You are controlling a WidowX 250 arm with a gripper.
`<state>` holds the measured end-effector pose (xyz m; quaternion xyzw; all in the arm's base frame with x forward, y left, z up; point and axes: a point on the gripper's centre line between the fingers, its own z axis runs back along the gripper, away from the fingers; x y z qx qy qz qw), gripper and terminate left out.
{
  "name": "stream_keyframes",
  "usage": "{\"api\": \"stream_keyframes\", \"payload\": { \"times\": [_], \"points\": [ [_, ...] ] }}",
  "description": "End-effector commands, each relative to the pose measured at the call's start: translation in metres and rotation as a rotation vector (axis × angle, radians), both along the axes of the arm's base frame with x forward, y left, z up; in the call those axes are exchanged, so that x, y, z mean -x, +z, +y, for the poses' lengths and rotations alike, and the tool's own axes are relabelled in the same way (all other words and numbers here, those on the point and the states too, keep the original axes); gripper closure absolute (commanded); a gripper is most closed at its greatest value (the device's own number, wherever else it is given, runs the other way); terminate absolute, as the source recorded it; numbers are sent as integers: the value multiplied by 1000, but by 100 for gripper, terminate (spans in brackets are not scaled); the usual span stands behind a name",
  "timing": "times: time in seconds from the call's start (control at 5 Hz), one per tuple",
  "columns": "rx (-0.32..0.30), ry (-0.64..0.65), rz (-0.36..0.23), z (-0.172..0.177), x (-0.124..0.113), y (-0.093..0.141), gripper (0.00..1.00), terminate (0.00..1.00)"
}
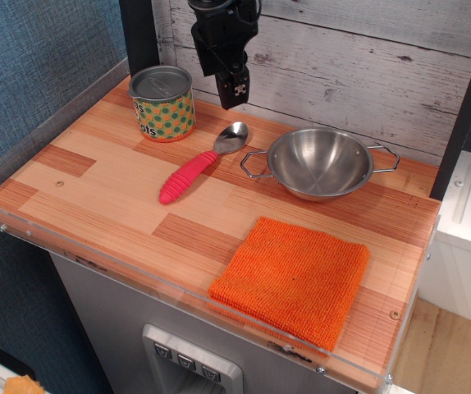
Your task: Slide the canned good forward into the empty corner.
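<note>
The canned good (162,103) stands upright at the back left of the wooden table, with a silver lid and a yellow-green dotted label. The empty corner (22,201) is the bare striped wood at the front left, behind the clear acrylic rim. My black gripper (235,92) hangs in the air above the back of the table, right of the can and apart from it, holding nothing. Its fingers point down; I cannot tell from this angle whether they are open or shut.
A spoon with a pink handle (193,172) lies in the middle, right of the can. A steel two-handled bowl (322,162) sits at the back right. An orange cloth (293,275) lies at the front right. A white plank wall (367,57) backs the table.
</note>
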<state>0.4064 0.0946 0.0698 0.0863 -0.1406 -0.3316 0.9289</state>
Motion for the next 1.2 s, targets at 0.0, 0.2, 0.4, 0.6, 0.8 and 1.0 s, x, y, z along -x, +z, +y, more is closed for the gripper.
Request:
{"api": "stream_keyframes", "payload": {
  "times": [0.0, 0.2, 0.4, 0.6, 0.8, 1.0],
  "points": [
    [12, 21, -45, 15, -22, 13, 0, 0],
    [6, 71, -31, 26, -23, 7, 0, 0],
    [-8, 115, -34, 37, -19, 7, 0, 0],
    [-50, 209, -3, 46, -14, 6, 0, 0],
    [-45, 395, 52, 56, -8, 7, 0, 0],
    [-65, 487, 91, 59, 0, 3, 0, 0]
  ]
}}
